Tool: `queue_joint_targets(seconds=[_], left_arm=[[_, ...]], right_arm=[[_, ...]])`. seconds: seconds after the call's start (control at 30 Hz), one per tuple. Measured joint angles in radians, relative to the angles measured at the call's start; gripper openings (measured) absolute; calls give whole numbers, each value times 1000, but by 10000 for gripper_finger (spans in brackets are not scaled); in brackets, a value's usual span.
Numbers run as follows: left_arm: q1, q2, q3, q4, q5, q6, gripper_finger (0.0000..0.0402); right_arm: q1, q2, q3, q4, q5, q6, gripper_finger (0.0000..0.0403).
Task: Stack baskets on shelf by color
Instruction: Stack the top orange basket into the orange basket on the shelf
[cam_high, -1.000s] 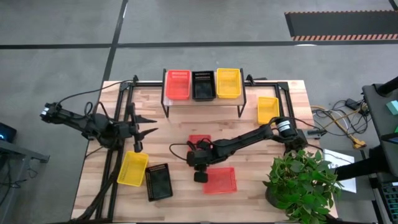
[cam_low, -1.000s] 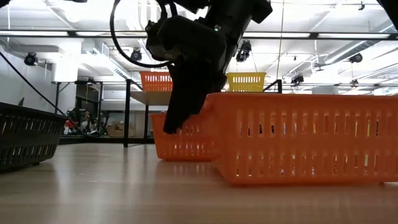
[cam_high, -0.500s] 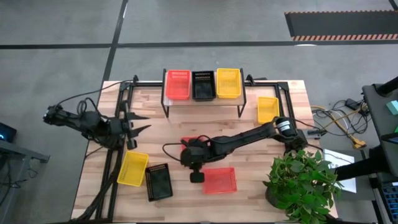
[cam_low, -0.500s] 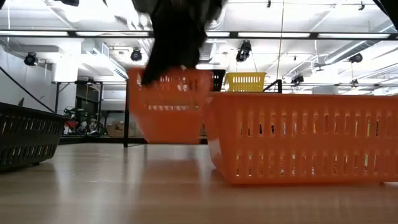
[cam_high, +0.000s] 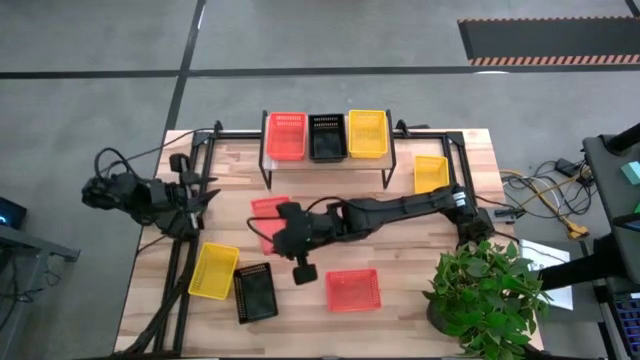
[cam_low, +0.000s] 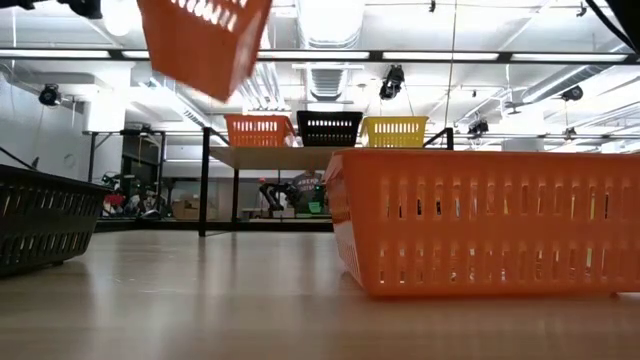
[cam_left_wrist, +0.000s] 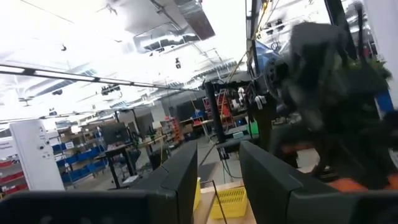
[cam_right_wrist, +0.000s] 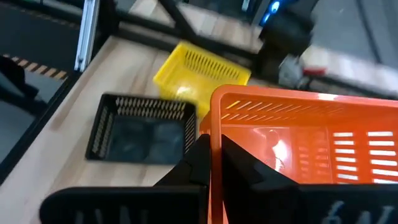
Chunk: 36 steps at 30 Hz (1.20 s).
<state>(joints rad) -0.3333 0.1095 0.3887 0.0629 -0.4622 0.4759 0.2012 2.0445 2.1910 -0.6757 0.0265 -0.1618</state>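
Right gripper (cam_right_wrist: 211, 163) is pinching the rim of a red basket (cam_high: 266, 220), holding it aloft at centre frame; left gripper (cam_left_wrist: 217, 174) is idling, fingers parted, mid-left.

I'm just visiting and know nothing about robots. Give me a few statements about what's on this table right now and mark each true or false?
1. The right gripper holds a red-orange basket by its rim, its jaws shut on the wall. True.
2. That basket rests flat on the table. False: in the low view it hangs tilted, well above the table.
3. The shelf holds three baskets: red-orange, black, yellow. True.
4. The left gripper holds a yellow basket. False: it holds nothing, jaws open, at the table's left side.
5. Two black baskets lie on the table. False: only one black basket does.
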Motion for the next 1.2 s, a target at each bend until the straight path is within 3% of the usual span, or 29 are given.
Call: queue_joint_targets(seconds=[0.2,0.53,0.93,1.2], left_arm=[[0,-53,-25,5,0,2,105],[0,-79,-36,3,-2,12,105],[0,-66,-38,3,-11,41,105],[0,-66,-38,5,-11,56,105]], right_arm=[[-51,0,77,0,21,-78,12],[-163,-1,131,9,259,-163,12],[-330,11,128,30,259,-163,12],[-396,11,108,46,176,-129,12]])
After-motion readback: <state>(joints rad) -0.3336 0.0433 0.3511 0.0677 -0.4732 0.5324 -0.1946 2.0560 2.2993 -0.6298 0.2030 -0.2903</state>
